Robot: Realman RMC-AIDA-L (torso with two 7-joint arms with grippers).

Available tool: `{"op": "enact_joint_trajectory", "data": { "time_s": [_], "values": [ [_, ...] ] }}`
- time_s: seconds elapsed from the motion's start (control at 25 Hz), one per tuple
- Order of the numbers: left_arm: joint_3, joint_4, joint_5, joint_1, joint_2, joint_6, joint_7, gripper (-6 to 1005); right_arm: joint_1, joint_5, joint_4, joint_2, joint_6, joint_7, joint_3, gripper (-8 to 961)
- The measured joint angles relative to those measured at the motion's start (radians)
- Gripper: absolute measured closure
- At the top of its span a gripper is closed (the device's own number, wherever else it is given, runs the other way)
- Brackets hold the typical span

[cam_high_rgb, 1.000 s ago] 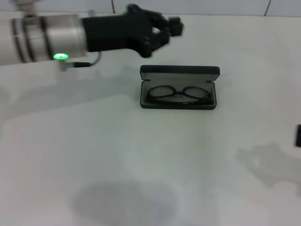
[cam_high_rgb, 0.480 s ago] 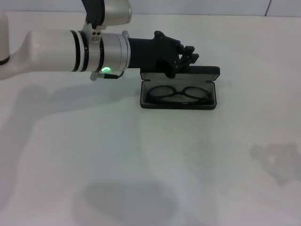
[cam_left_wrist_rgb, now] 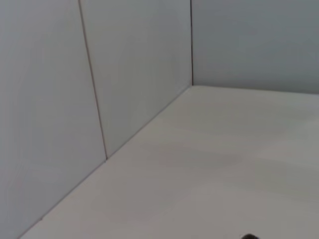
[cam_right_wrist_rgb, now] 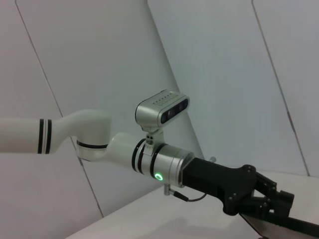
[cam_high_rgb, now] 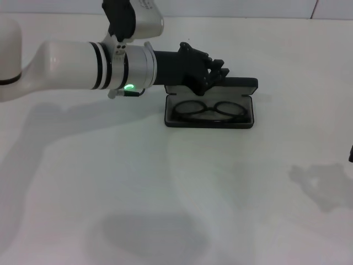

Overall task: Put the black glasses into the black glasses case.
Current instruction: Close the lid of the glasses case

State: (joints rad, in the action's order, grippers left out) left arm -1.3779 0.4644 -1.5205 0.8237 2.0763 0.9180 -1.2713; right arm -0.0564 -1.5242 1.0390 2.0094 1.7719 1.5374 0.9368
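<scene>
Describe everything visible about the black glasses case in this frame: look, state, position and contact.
The black glasses case is an oblong, hard-looking black shell with rounded corners and a pale lining. It lies open on the white table, its lid raised along the far edge. The black glasses lie folded inside the tray. The left gripper is at the lid's upper edge, near its left half; actual contact cannot be confirmed. In the right wrist view, only a dark edge of the case shows below the gripper.

I see a plain white table (cam_high_rgb: 165, 193) filling my head view, with a pale panelled wall (cam_high_rgb: 220, 8) along its far edge at twelve o'clock, dark seams dividing the panels.
</scene>
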Motion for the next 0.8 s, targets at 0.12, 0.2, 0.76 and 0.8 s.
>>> {"op": "enact_joint_trajectory", "data": {
  "time_s": [0.12, 0.2, 0.76, 0.8],
  "values": [
    [-0.001, 0.000, -0.011, 0.001, 0.003, -0.001, -0.006, 814, -0.006, -0.001, -0.004, 0.000, -0.002, -0.001, 0.000, 854],
    [0.000, 0.000, -0.013, 0.001, 0.005, -0.002, -0.005, 815, -0.007, -0.001, -0.005, 0.000, -0.004, -0.001, 0.000, 854],
    [-0.005, -0.006, -0.031, 0.003, 0.008, -0.028, -0.007, 816, -0.026, -0.006, -0.040, 0.000, -0.024, -0.017, 0.008, 854],
    [-0.005, -0.005, -0.037, 0.004, 0.008, -0.027, -0.009, 816, -0.029, -0.010, -0.041, 0.000, -0.024, -0.017, 0.008, 854]
  ]
}}
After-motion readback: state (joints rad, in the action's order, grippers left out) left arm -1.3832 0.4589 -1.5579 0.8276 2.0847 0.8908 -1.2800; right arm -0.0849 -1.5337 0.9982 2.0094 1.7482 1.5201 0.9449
